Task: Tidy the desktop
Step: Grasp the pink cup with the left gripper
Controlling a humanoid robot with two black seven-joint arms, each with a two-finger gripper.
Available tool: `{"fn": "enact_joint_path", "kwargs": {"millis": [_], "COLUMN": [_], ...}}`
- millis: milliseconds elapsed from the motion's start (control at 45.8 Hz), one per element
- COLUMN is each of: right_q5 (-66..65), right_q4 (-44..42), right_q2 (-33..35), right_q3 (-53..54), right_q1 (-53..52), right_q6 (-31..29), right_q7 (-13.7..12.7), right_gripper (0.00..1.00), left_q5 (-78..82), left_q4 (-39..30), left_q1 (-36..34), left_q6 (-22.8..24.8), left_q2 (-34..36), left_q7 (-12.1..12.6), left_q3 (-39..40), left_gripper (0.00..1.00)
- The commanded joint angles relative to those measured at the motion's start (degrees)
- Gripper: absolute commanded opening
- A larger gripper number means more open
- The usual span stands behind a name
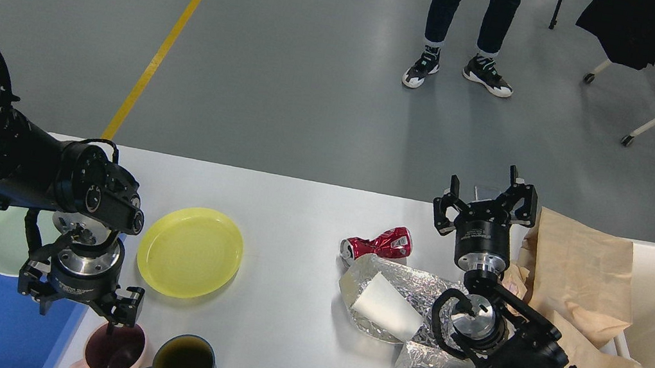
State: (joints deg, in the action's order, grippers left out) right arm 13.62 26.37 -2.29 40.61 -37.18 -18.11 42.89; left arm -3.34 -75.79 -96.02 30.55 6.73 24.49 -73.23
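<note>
Worktop (pixel 298 205): white, cluttered, spanning both arms.
Pink mug (pixel 110 356): near edge, upright, directly beneath left tool; one finger dips inside the rim.
Left tool (pixel 79 306): released, nearer arm.
Right tool (pixel 486 198): released, raised, well apart.
</note>
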Motion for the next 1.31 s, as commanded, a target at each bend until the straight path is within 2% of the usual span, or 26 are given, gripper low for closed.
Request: {"fn": "enact_joint_path", "kwargs": {"millis": [0,262,459,546,721,852,1158,1289], "right_q5": [0.0,0.0,0.0,0.0,0.0,0.0,0.0,0.0], "right_q4": [0.0,0.0,-0.09,-0.09,-0.09,0.0,0.0,-0.09], "right_q2": [0.0,0.0,0.0,0.0,0.0,0.0,0.0,0.0], "right_q3": [0.0,0.0,0.0,0.0,0.0,0.0,0.0,0.0], "right_q1": [0.0,0.0,0.0,0.0,0.0,0.0,0.0,0.0], "right_q6": [0.0,0.0,0.0,0.0,0.0,0.0,0.0,0.0], "right_q7": [0.0,0.0,0.0,0.0,0.0,0.0,0.0,0.0], "right_gripper": [1.0,1.0,1.0,1.0,1.0,1.0,1.0,1.0], "left_q5": [0.0,0.0,0.09,0.09,0.09,0.09,0.09,0.0], "left_q4": [-1.46,-2.25,-2.25,-2.25,-2.34,-2.43,-3.57,-4.01], "left_q1": [1.01,1.36,5.31,6.19,6.37,6.46,7.42,8.13], "left_q6": [-1.28,-3.22,-9.1,-10.42,-12.18,-14.82,-15.7,-17.63], "left_q2": [-0.14,-0.93,-1.81,-1.99,-2.25,-2.16,-2.51,-2.69], "left_q7": [0.3,0.47,0.47,0.47,2.84,2.93,2.93,2.93], "left_q3": [0.2,1.51,1.51,1.69,1.78,1.69,1.86,1.95], "left_gripper": [0.92,0.91,0.91,0.87,0.83,0.81,0.74,0.72]}}
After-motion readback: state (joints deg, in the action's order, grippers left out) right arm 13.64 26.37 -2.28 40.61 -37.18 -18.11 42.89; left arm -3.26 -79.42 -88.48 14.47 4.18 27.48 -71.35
